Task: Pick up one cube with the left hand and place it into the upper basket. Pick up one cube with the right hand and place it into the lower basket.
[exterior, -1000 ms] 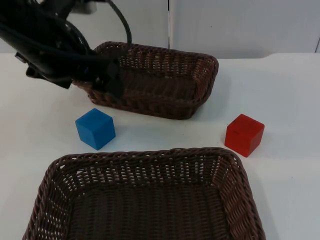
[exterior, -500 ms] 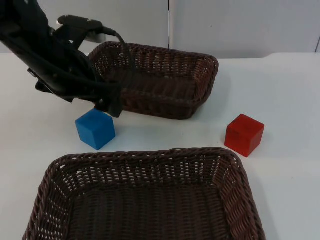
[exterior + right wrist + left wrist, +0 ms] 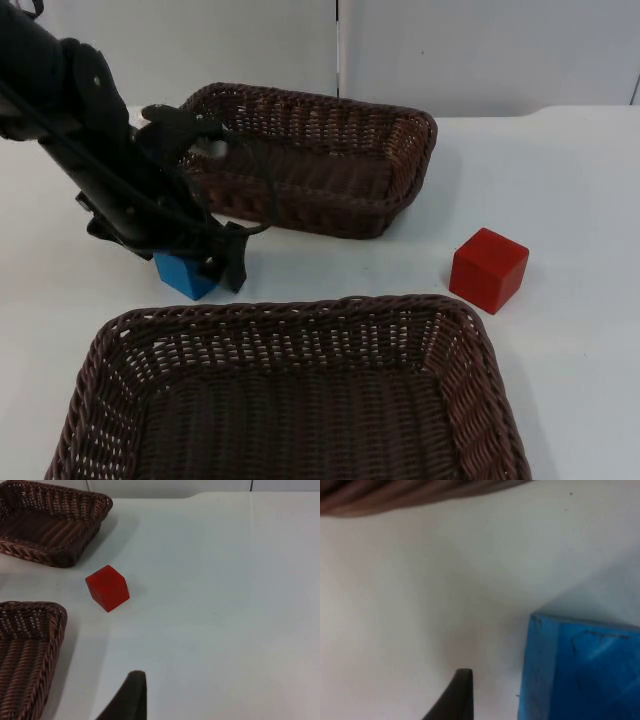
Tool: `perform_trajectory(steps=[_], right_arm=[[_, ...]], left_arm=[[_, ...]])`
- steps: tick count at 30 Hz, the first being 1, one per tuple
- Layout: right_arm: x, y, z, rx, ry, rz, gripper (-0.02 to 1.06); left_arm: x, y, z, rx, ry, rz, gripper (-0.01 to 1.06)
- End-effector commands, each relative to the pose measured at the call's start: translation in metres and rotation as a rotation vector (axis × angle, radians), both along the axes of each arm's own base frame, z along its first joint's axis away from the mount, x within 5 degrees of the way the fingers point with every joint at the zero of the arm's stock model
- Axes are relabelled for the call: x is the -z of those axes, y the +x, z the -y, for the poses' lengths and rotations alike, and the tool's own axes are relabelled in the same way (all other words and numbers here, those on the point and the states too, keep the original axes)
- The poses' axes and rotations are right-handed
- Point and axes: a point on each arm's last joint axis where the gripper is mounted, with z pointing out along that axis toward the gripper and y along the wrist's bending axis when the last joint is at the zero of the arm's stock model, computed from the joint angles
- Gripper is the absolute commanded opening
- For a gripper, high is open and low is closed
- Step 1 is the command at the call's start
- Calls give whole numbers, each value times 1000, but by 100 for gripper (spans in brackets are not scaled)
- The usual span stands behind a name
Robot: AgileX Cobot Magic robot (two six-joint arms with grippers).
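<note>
White table [image 3: 590, 180]: left gripper [image 3: 205, 262] sat over the blue cube [image 3: 186, 274], jaw state unclear; cube looked rigid, light, best pinched on flat opposite faces.

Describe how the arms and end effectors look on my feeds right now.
The left arm is matte black with rounded, tube-like links, ending in a black left end effector low beside the blue cube. One tapered black fingertip is visible in the left wrist view. The right end effector's fingertip is likewise black and tapered. No markings are visible.
</note>
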Motion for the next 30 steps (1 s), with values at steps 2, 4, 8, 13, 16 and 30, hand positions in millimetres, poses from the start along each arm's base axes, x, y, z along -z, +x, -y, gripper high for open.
perform_trajectory(steps=[2, 4, 8, 13, 16, 30], right_arm=[[2, 0, 0, 6, -1, 0, 105], [2, 0, 0, 6, -1, 0, 105], [2, 0, 0, 6, -1, 0, 105], [2, 0, 0, 6, -1, 0, 105], [2, 0, 0, 6, -1, 0, 105], [2, 0, 0, 6, -1, 0, 105]], left_arm=[[-3, 5, -1, -1, 2, 41, 105], [-3, 6, -1, -4, 2, 52, 105], [-3, 6, -1, 1, 7, 55, 105], [-3, 5, -1, 6, 10, 50, 105], [-3, 5, -1, 7, 10, 48, 94], [-18, -2, -2, 48, 31, -6, 0]])
